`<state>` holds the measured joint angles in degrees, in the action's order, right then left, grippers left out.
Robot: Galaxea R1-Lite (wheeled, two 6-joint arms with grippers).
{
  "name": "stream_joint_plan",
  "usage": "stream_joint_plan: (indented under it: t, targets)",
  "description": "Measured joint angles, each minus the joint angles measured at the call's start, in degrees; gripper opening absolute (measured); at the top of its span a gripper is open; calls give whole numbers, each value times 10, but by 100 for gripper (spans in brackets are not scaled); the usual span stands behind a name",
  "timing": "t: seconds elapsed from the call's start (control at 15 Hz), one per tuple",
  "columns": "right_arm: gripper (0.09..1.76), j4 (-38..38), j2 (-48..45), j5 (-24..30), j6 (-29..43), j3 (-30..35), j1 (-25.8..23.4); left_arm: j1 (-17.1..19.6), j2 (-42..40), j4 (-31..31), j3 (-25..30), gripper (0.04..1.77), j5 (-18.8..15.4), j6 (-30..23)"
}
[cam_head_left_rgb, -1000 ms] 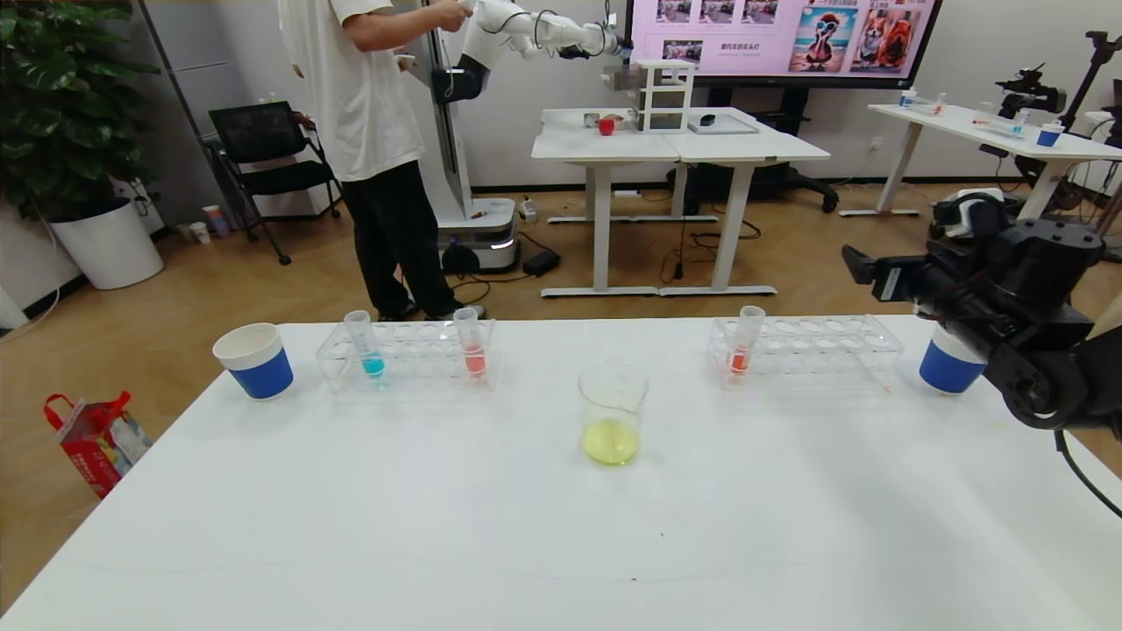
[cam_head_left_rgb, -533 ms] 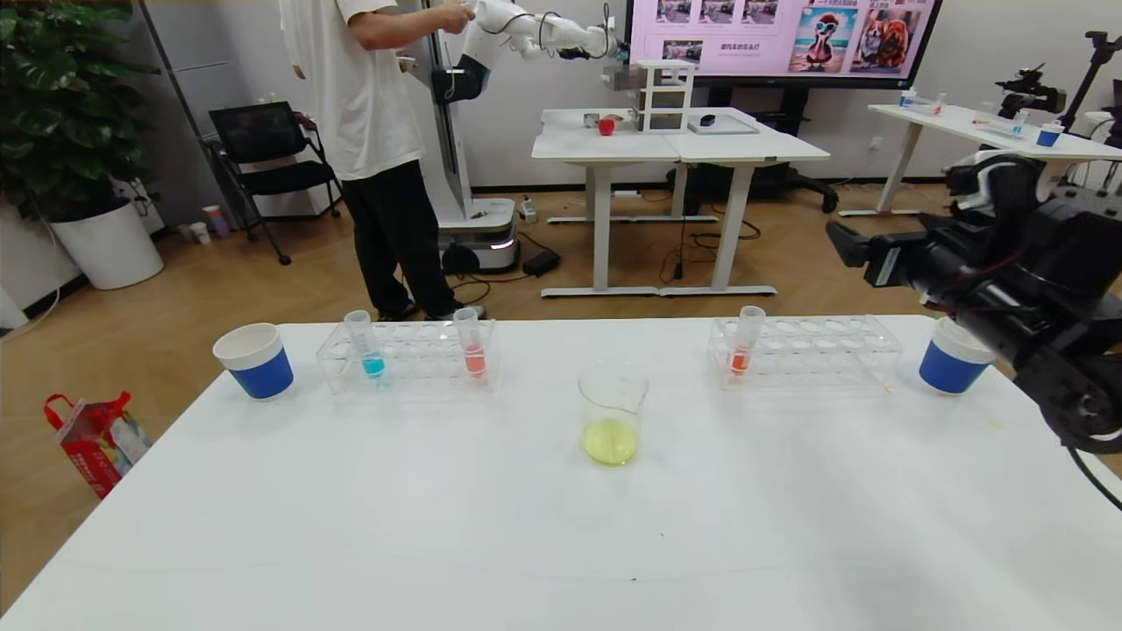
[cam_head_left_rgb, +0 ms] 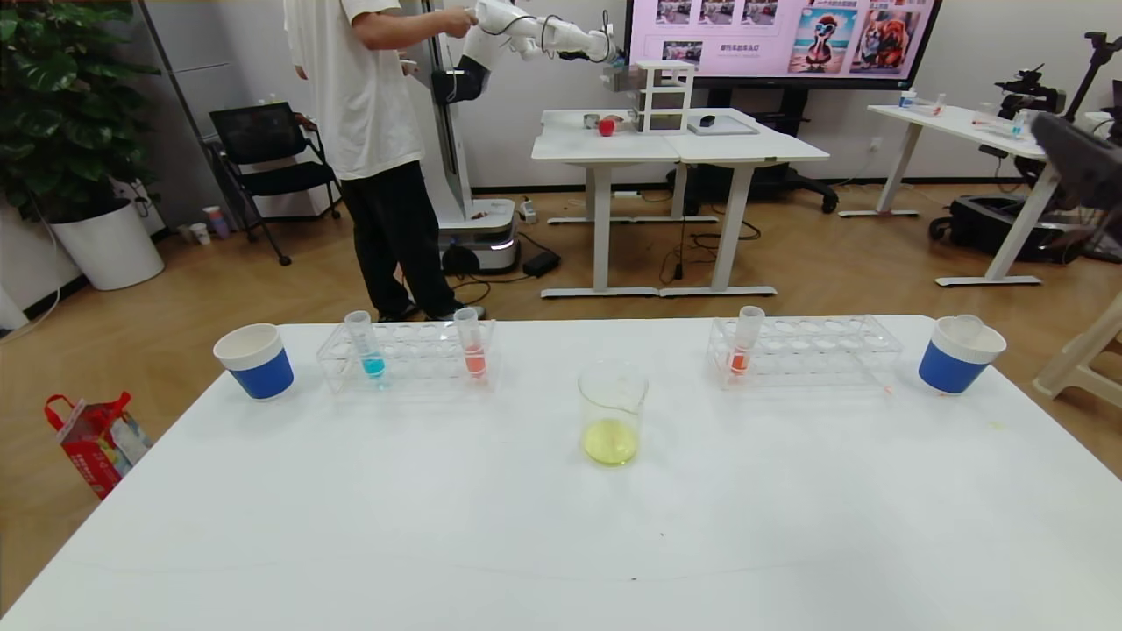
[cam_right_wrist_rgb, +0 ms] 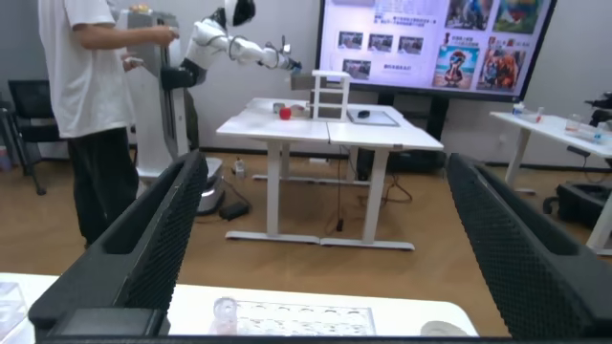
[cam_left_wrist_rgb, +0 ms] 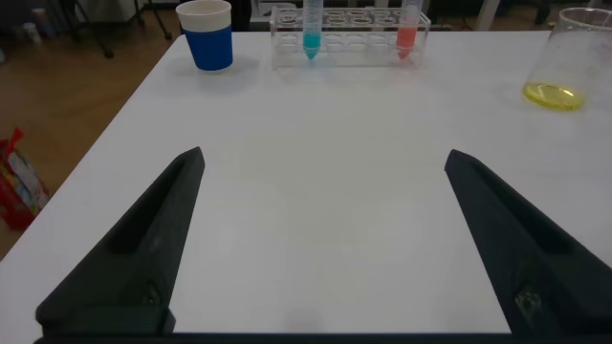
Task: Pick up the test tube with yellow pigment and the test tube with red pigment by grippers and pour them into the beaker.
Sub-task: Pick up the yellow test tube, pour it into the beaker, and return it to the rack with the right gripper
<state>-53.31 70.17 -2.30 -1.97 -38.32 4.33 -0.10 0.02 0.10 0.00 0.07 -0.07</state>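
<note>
The beaker [cam_head_left_rgb: 612, 426] holds yellow liquid at table centre. Right gripper [cam_right_wrist_rgb: 320, 239] spread wide, raised at three o'clock; left gripper [cam_left_wrist_rgb: 320, 239] spread, low.

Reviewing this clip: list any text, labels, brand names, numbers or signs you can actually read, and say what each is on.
None can be read.
Big wall screen: pink slide with cartoon pictures and caption lines, too small to read.
Red printed bag on the floor: markings too blurred.
Small clear glass beaker, clear plastic test tube racks and blue-and-white paper cups: no legible marks.
</note>
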Motion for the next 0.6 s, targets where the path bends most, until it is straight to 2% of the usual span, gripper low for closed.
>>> stream_joint_plan:
  t: [0.2,0.6]
  targets:
    - [174,113,-167,-1,-1,40,-7,0,0,0,0,175,0,0]
    - [174,445,-478,-1,-2,66,-36,0,0,0,0,175,0,0]
